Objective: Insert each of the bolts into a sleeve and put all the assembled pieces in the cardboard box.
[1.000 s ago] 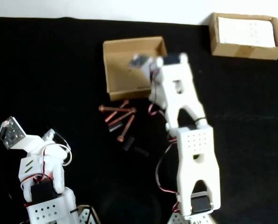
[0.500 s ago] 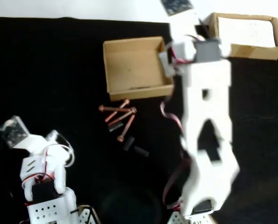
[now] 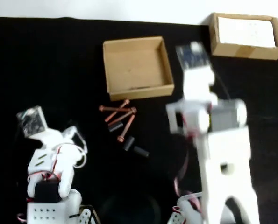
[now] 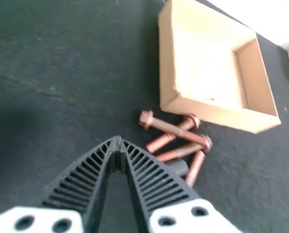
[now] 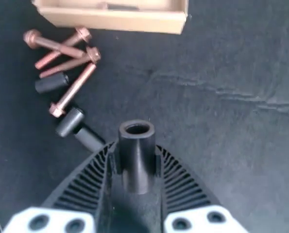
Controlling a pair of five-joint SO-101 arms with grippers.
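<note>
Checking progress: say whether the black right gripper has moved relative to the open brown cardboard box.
Yes: the right gripper left the cardboard box, withdrawing to its right.

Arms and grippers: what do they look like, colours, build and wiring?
The left arm and right arm are white shells with cut-outs and rows of small holes, dark servo blocks at joints and red wires alongside. The left gripper and right gripper have black ribbed triangular fingers on white bases with screw holes.
</note>
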